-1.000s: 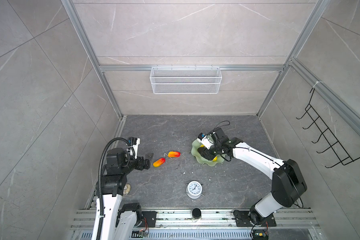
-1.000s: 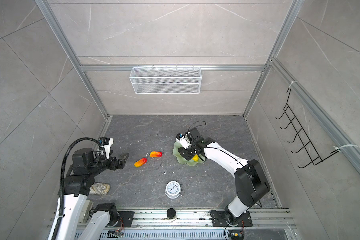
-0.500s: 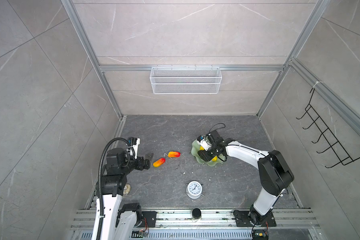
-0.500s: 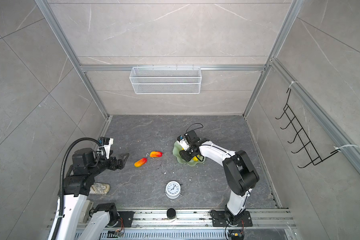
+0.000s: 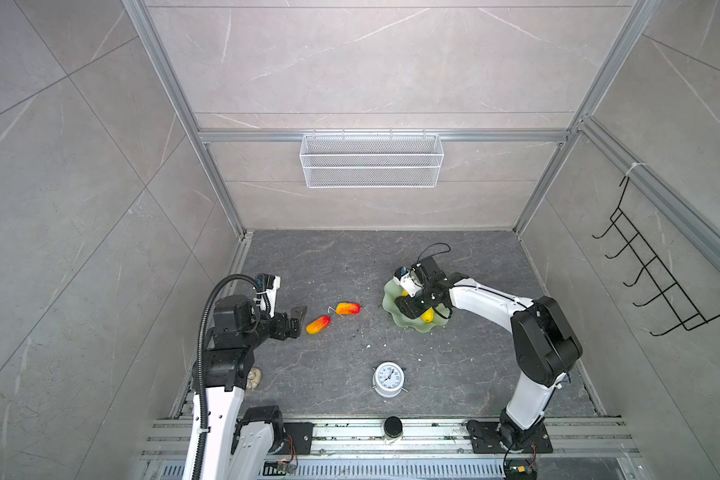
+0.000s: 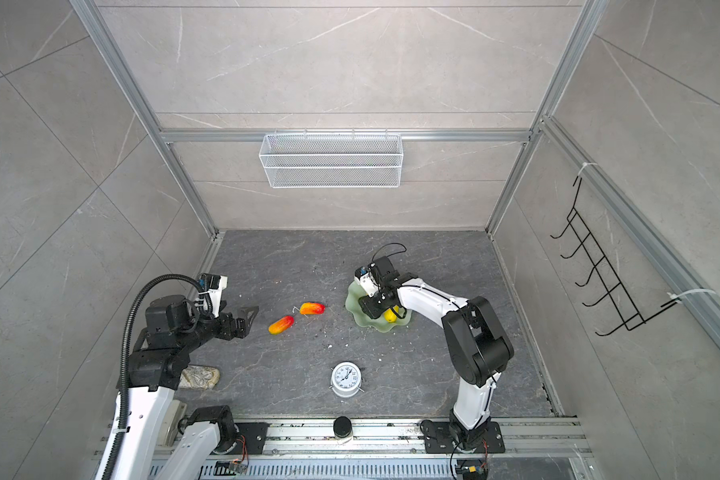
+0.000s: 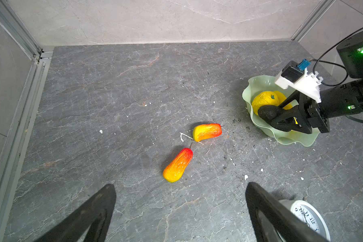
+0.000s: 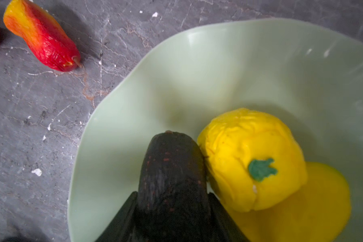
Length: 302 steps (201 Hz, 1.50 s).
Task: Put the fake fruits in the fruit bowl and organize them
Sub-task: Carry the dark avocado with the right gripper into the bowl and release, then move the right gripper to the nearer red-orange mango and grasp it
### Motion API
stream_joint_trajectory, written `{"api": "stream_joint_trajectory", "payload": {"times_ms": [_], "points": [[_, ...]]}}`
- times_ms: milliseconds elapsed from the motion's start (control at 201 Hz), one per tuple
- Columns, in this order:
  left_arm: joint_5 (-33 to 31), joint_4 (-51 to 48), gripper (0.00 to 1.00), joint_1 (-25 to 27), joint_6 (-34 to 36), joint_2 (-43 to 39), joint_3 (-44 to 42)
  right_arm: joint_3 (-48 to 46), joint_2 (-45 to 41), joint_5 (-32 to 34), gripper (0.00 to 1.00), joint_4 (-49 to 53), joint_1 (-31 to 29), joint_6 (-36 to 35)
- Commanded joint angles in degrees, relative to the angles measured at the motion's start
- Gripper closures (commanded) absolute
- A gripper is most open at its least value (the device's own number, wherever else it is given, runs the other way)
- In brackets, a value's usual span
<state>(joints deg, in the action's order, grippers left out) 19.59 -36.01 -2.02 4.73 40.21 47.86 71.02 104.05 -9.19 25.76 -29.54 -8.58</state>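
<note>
Fruit bowl [image 5: 415,326] sits right of centre on the grey veined table [image 5: 329,266], well clear of every wall, with bare slab open all round its wavy rim. Your right gripper [image 7: 268,114] reaches in over that rim, jaws pressed to both sides of the dark avocado [image 8: 172,167], whose flank touches the bumpy yellow fruit [image 8: 249,159] inside. A smooth long yellow fruit [image 8: 314,205] lies against that one, partly hidden. Two red-orange fruits [image 7: 206,132] [image 7: 177,165] lie on the table between the bowl and your left gripper [image 7: 180,188], whose jaws stand wide apart and empty. A white clock [image 5: 388,379] stands well apart, toward the front rail. The bowl is glossy pale green, the avocado matt and pebbled with reddish specks, the red-orange skins wrinkled, and the table flecked with white crumbs.
</note>
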Motion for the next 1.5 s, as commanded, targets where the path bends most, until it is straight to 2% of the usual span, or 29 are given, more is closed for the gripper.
{"api": "stream_joint_trajectory", "payload": {"times_ms": [0,154,364,493,508,528,703,817,996,1196,1500], "points": [[0.6,0.1,0.0,-0.3,-0.2,-0.1,0.5,2.4,-1.5,-0.1,0.43,2.9,0.1,-0.4],[0.5,0.1,0.0,-0.3,-0.2,-0.2,0.5,3.6,-3.2,-0.2,0.34,4.9,0.1,-1.0],[0.5,0.1,0.0,-0.3,-0.3,-0.3,0.5,4.4,-7.4,-2.4,0.31,7.2,-0.3,-1.3],[0.5,0.0,0.0,-0.3,-0.3,-0.4,0.5,5.1,-9.5,-7.1,0.1,6.2,-2.0,-0.1],[0.5,0.0,0.0,-0.3,-0.3,-0.3,0.5,5.3,-9.5,-7.6,0.02,5.8,-2.5,0.2],[0.5,0.0,0.0,-0.3,-0.2,-0.4,0.5,5.5,-9.2,-8.0,0.0,5.4,-3.3,0.3],[0.5,0.0,0.0,-0.3,-0.3,-0.4,0.4,11.7,-1.3,-6.9,0.0,3.3,-11.1,1.0],[0.5,-0.1,0.0,-0.3,-0.3,-0.7,0.4,18.4,6.6,-8.3,0.0,2.6,-13.7,0.8],[0.3,-0.1,0.0,-0.3,-0.3,-1.1,0.2,28.5,17.2,-8.3,0.0,3.2,-14.2,0.8],[0.3,0.0,0.0,-0.3,-0.3,-0.9,0.3,39.8,27.3,-4.9,0.0,10.0,-14.2,0.7],[0.1,0.0,0.0,-0.3,-0.2,-0.8,0.5,43.4,32.3,-3.7,0.15,12.1,-14.4,0.7]]}}
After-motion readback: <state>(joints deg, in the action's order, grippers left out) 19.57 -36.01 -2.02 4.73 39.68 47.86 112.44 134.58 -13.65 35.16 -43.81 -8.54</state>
